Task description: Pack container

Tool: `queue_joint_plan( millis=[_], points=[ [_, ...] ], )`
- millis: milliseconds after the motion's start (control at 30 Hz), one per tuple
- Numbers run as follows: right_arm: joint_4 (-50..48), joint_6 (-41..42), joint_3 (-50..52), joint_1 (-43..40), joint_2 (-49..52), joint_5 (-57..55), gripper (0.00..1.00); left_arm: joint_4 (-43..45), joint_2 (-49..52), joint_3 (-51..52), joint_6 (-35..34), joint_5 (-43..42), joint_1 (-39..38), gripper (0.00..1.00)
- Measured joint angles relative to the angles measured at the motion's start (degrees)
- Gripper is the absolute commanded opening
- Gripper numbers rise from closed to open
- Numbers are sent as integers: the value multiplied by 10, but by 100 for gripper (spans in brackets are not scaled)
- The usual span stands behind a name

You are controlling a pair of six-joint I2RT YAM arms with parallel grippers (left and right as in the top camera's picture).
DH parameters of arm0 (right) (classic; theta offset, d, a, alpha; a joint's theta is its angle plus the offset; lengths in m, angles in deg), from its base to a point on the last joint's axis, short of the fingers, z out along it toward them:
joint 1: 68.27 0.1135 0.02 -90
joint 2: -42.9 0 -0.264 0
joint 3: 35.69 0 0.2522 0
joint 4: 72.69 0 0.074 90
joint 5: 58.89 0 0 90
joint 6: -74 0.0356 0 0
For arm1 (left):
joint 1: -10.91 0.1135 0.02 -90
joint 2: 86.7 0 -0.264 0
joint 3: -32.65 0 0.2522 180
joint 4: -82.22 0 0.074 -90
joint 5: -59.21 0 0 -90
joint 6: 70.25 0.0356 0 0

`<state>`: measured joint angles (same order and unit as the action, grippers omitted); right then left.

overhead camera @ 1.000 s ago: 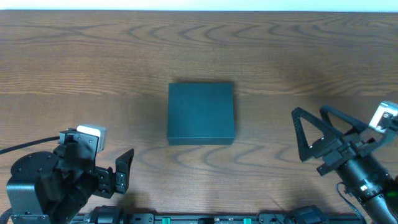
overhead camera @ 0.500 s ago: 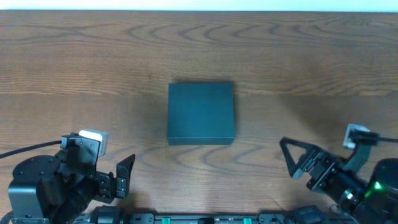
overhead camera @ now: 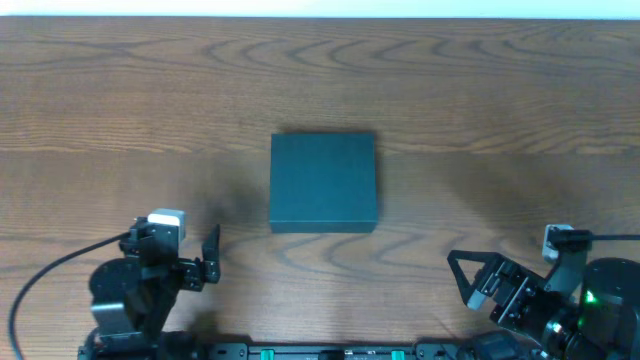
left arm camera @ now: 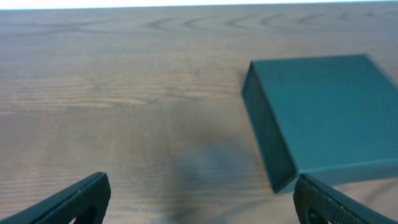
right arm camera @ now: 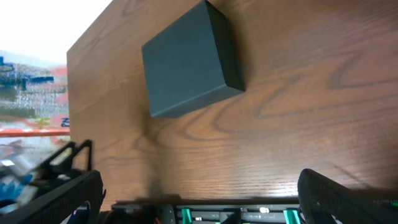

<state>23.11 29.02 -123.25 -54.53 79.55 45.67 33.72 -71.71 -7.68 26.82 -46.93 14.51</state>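
Your container (overhead camera: 323, 183) sits shut, nothing left out; packing looks done. Left fingers (left arm camera: 74, 199) and right fingers (right arm camera: 348, 202) gape wide.

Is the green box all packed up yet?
Cannot tell for sure: the container sits shut on the table, its inside hidden, and no items to pack are in view. Nothing is in hand: the left tool and the right tool are both open, empty and apart from it. If unpacked, opening, filling and closing all remain.
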Motion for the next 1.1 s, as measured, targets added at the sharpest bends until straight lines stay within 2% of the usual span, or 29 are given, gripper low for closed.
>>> queue_joint_plan(
  millis=[133, 300, 633, 1100],
  points=[
    [0, 0, 0, 0, 0, 0, 99, 89, -51, 104, -24, 0, 0, 95],
    [0, 0, 0, 0, 0, 0, 99, 142, -95, 188, -48, 0, 0, 95],
    [0, 0, 0, 0, 0, 0, 99, 157, -141, 194, -56, 3, 0, 95],
    [0, 0, 0, 0, 0, 0, 99, 157, -143, 194, -56, 3, 0, 95]
  ],
)
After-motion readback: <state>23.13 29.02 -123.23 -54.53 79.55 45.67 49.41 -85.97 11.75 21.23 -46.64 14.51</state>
